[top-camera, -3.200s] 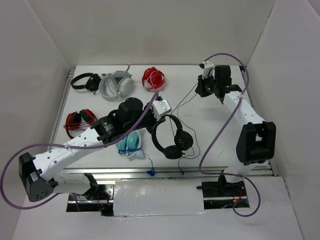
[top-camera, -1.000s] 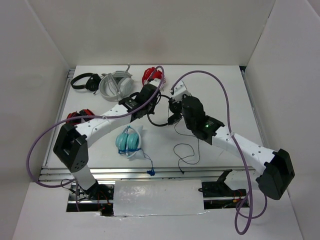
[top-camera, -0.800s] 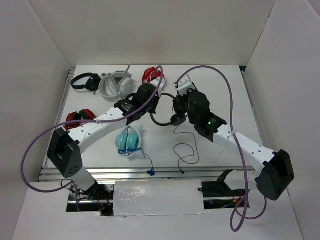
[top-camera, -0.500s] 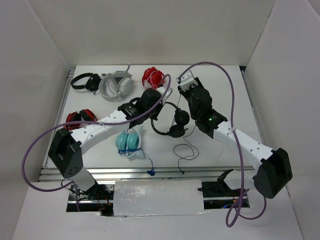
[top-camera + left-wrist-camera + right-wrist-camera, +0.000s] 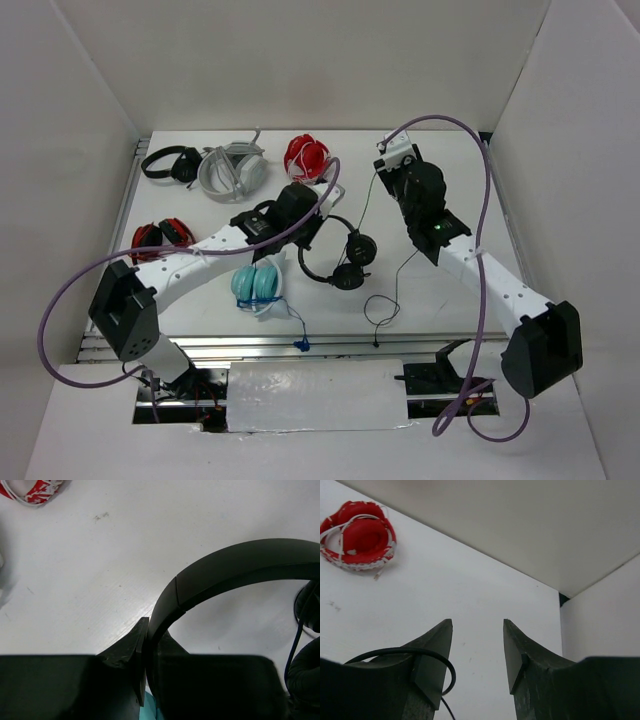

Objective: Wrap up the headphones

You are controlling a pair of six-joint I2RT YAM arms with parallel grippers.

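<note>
The all-black headphones (image 5: pixel 358 248) hang over the table's middle, earcups toward the right. My left gripper (image 5: pixel 314 220) is shut on their thin headband (image 5: pixel 240 564); in the left wrist view the jaws (image 5: pixel 149 630) pinch the band edge-on. My right gripper (image 5: pixel 382 172) is behind and to the right of the earcups, near the back of the table. It is open (image 5: pixel 477 625) with nothing between the pads. The thin black cable (image 5: pixel 453 670) loops over the outside of its left finger and trails down to the table (image 5: pixel 380 312).
Along the back lie another black headset (image 5: pixel 170 163), a grey-white one (image 5: pixel 232 170) and a red one wound in white cord (image 5: pixel 307 157). Red-and-black headphones (image 5: pixel 158 238) sit at the left. Teal headphones (image 5: pixel 258 285) with a blue cable lie under my left forearm.
My right gripper has opened and risen, pulling the cable up. The left gripper has carried the headphones slightly left and lower.
</note>
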